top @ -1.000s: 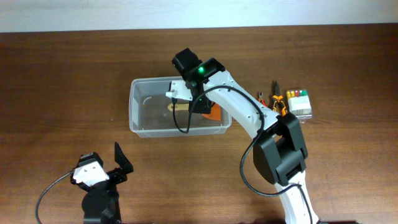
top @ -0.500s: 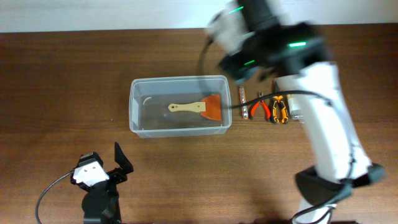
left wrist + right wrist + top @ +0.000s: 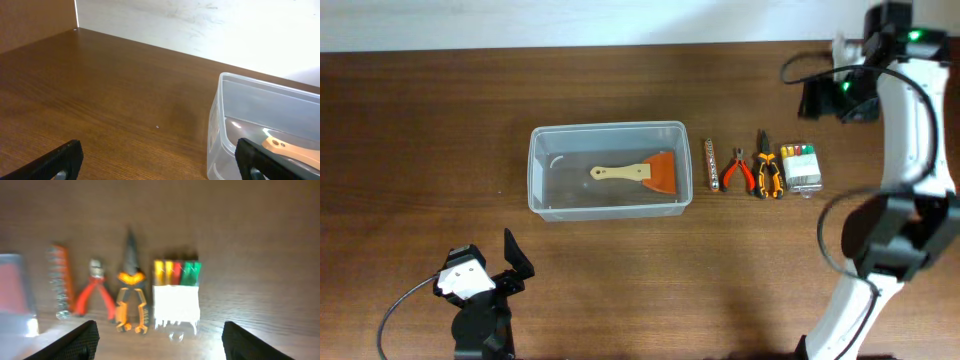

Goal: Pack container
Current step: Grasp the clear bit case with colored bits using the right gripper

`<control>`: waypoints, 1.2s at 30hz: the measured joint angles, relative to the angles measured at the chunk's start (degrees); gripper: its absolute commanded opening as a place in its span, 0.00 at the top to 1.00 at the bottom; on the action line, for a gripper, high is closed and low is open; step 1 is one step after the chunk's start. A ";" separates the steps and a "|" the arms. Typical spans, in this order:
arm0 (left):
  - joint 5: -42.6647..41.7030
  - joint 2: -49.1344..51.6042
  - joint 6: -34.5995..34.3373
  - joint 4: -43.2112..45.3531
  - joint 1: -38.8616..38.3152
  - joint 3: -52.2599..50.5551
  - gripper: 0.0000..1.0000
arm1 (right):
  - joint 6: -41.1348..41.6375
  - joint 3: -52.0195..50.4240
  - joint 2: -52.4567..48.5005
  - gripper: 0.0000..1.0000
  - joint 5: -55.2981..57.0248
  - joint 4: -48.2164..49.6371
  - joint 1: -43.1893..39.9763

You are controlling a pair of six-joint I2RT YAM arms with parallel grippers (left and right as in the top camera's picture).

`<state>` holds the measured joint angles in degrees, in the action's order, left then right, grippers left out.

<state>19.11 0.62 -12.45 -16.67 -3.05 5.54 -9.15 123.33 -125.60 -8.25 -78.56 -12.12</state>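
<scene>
Right arm has swung clear of the container (image 3: 608, 170) within the last second. It was low over the tub's right half and now stands well past the container's right end, toward the back, beyond the row of loose tools. Left arm has not shifted.

Container: clear plastic tub, upright on the surface (image 3: 440, 120), top open. A scraper (image 3: 638, 173) with a pale wooden handle and orange blade lies flat inside, blade toward the right end wall.

Just right of the container, in a row going outward:
- narrow orange-and-silver strip (image 3: 713, 164), too small to identify
- red pliers (image 3: 736, 171)
- orange-and-black pliers (image 3: 768, 175)
- small box of coloured pieces (image 3: 801, 166)

None of them touches the container.

Right fingers (image 3: 80, 339): spread wide, nothing between them, looking down on that row. Left fingers (image 3: 62, 159): also spread and empty, raised well above the surface, on the robot's side of the container's left end and apart from it.

Handling, my reading: the tub looks light, thin-walled and smooth, so likely slippery. The walls probably flex if pinched mid-span. The best hold is the rim near a corner, where it should be stiffest. Being light, it may skate when tools land in it.
</scene>
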 measured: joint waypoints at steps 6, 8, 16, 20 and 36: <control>0.00 0.00 0.00 0.00 0.00 0.00 0.01 | 0.37 -4.61 -7.85 0.20 1.75 3.06 -0.66; 0.00 0.00 0.00 0.00 0.00 0.00 0.01 | 0.26 -4.66 -9.38 0.19 1.73 3.45 -0.66; 0.00 0.00 0.00 0.00 0.00 0.00 0.01 | 0.00 -4.74 -9.75 0.18 1.75 3.15 -0.42; -0.02 0.00 0.00 0.00 0.00 0.00 0.01 | -0.04 -6.49 -9.75 0.18 1.75 3.41 -0.26; 0.00 0.00 0.00 0.00 0.00 0.00 0.01 | 0.09 -13.79 -9.79 0.45 2.60 8.00 -0.17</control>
<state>19.11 0.62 -12.45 -16.67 -3.05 5.54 -9.06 109.54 -135.39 -5.65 -70.57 -12.29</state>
